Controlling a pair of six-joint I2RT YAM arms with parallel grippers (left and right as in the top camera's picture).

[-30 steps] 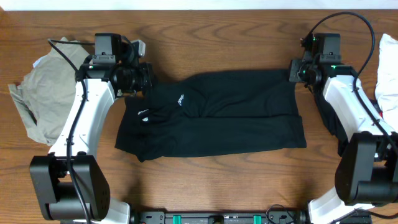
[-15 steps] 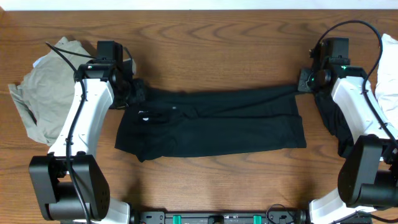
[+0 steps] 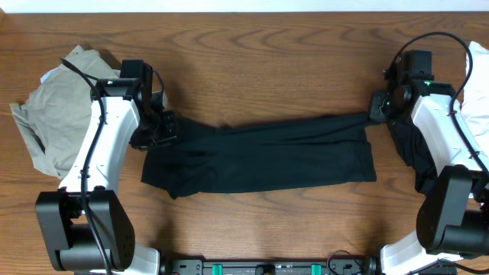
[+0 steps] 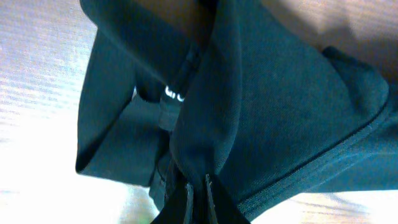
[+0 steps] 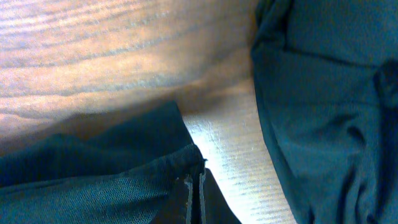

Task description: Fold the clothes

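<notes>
Since a second ago, the long black fabric trousers [image 3: 260, 156] have narrowed into a taut band mid-way across the wooden table [image 3: 252, 46]. The left gripper [image 3: 163, 127] and right gripper [image 3: 375, 108] each pinch one end, stretching the trousers flat for folding.

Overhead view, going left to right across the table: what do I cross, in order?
khaki-grey garment → left gripper → spread black garment → right gripper → bunched black garment → white cloth
</notes>
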